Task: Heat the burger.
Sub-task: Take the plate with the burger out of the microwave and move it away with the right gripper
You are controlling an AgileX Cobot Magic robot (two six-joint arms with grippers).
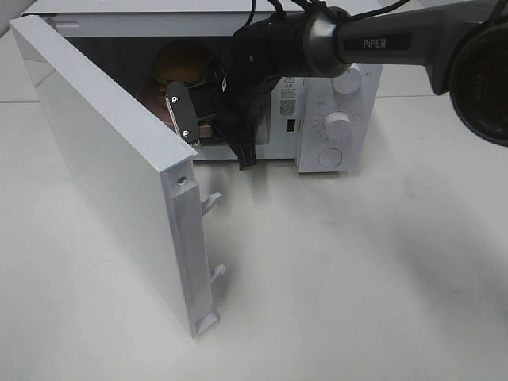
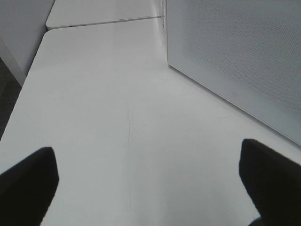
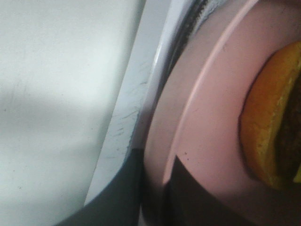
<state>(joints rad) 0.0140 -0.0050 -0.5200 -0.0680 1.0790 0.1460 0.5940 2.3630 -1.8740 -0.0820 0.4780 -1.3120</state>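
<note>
The burger, brown domed bun on top, sits on the pink plate inside the open microwave. My right gripper reaches into the cavity and is shut on the plate's near rim. The right wrist view shows the plate close up at the cavity's front edge, the burger on it, and dark fingers either side of the rim. My left gripper is open and empty over the bare table beside the microwave's perforated side wall. It is out of the exterior view.
The white microwave door stands swung wide open toward the front left, with latch hooks on its edge. The control panel with knobs is to the right of the cavity. The white table stretches in front.
</note>
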